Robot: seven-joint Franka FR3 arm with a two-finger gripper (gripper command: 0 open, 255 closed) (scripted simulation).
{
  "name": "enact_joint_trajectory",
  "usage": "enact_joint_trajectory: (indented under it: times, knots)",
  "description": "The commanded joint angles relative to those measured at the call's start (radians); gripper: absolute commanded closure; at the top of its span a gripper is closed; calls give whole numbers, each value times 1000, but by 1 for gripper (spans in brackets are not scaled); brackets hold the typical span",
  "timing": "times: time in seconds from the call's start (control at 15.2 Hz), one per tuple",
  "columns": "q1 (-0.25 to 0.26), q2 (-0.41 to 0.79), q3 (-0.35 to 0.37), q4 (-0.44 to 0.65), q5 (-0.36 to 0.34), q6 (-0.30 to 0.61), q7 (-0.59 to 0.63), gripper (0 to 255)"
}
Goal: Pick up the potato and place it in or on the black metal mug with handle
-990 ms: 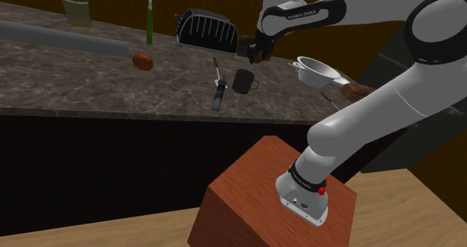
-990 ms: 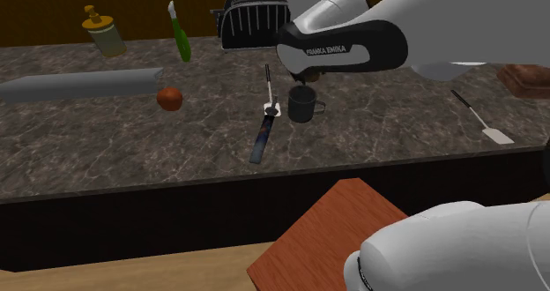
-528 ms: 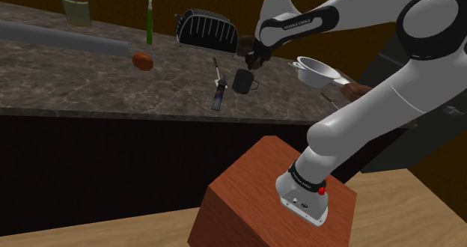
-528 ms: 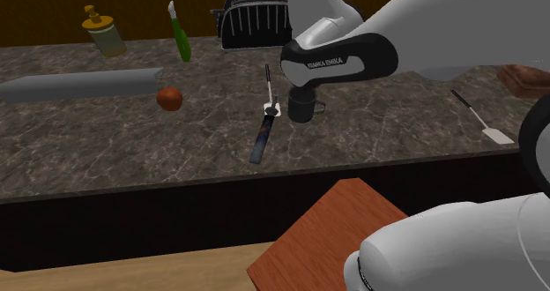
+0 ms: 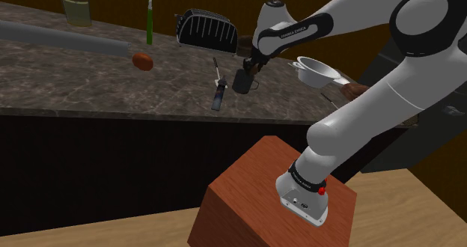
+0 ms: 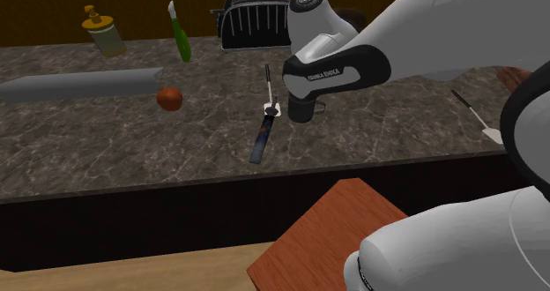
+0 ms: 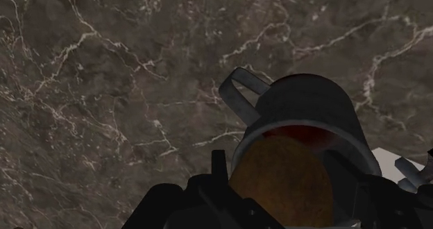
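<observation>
Dark, white-veined stone counter [image 5: 75, 84] carrying everything. Black mug [image 5: 242, 81] standing upright near middle, handle pointing toward white pan [image 5: 314, 70] with brown handle. Dark-handled utensil [image 5: 218, 93] lying flat just beside mug, on shoulder view's left. Reddish-brown round thing [image 5: 143, 61] sitting farther left, well apart. Long grey cylinder [image 5: 67, 40] lying beyond it. Toaster [image 5: 206, 30], slim green thing [image 5: 150, 21] and yellow-capped dispenser [image 5: 76, 6] standing along rear.

A dark, veined stone counter [image 5: 90, 84] (white-streaked) stands above a pale wooden floor [image 5: 408, 208].
</observation>
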Motion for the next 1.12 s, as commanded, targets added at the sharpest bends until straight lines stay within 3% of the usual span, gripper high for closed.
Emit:
enact_joint_trajectory:
  times: [0.0,0.26,0.33,0.66,0.92,1.06]
  knots:
    - [0,0,0,-1,-1,2,1,255]
    - [0,0,0,-1,-1,2,1,255]
    - [0,0,0,-1,-1,2,1,0]
    - [0,0,0,-1,-1,2,1,0]
    - [28,-89,14,34,51,-124,-30,0]
    - [28,-89,14,34,51,-124,-30,0]
